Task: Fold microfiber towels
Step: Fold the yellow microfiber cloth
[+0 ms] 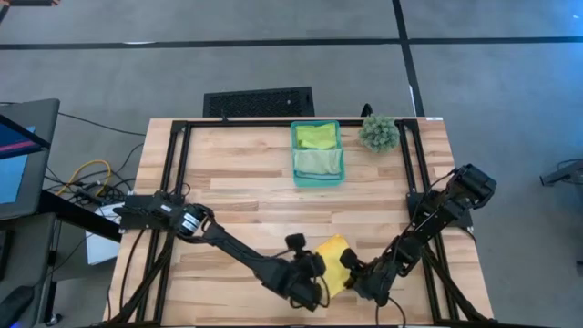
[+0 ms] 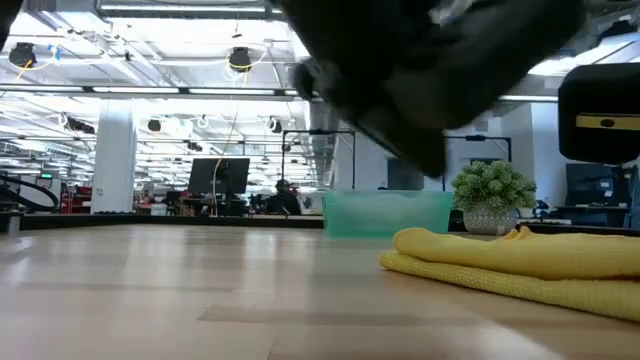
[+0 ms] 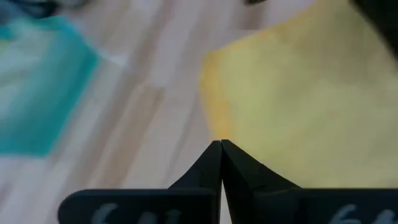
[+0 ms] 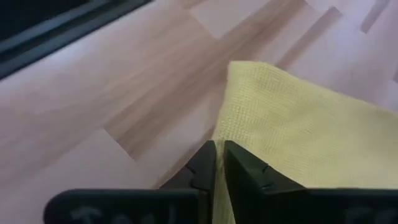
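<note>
A yellow microfiber towel (image 1: 332, 258) lies folded over in two layers (image 2: 510, 265) near the table's front edge, between my two grippers. My left gripper (image 1: 314, 273) is at its left side; its fingers (image 3: 221, 144) are shut just over the towel's edge (image 3: 211, 106), with nothing seen between them. My right gripper (image 1: 353, 270) is at the towel's right side, part open at its edge. Two green towels (image 1: 316, 148) lie in the teal bin (image 1: 318, 179) at the back. My right gripper (image 4: 219, 146) has its two fingertips part open at the yellow towel's edge (image 4: 225, 127), some way from a corner (image 4: 235, 64). The fingers slant down from the table's right side. The towel lies flat on the table; how many layers will be caught I cannot tell.
A small spiky green plant (image 1: 378, 133) stands right of the bin at the back. Black frame rails (image 1: 173, 182) run along the table's left, right and far sides. Bare wood (image 1: 237, 196) lies between the bin and the towel.
</note>
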Motion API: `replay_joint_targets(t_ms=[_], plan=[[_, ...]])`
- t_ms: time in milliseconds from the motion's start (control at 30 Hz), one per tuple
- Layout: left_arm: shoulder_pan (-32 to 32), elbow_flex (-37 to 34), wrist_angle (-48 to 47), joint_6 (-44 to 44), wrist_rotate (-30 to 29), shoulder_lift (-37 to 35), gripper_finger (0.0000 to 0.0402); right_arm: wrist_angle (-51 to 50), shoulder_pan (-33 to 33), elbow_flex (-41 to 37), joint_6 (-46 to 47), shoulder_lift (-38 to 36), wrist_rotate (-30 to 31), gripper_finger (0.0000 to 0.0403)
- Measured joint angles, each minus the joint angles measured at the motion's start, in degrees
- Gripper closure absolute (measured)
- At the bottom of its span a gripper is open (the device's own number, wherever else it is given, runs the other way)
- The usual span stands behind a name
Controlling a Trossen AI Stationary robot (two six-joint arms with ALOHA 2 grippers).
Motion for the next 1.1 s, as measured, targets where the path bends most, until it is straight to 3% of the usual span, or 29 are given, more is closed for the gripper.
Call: replay_joint_targets(t_ms=[167,400,767,1100], plan=[[2.56,-0.41,5.16,5.18,9.22,1.68,0.0401,0.53,0.09,0.00,0.74,0.00,-1.09,0.0343],[3.10,-0.25,3.08,5.21,14.17,3.76,0.0401,-0.79,0.92,-0.04,4.54,-2.89,-1.12,0.0301],[3.10,-0.15,1.81,4.66,14.21,4.00,0.0402,-0.25,0.66,0.05,3.72,1.68,0.15,0.0238],[3.12,-0.17,-1.37,2.98,13.49,4.04,0.0401,-0.67,1.61,-0.02,1.97,-1.42,-1.75,0.0240]])
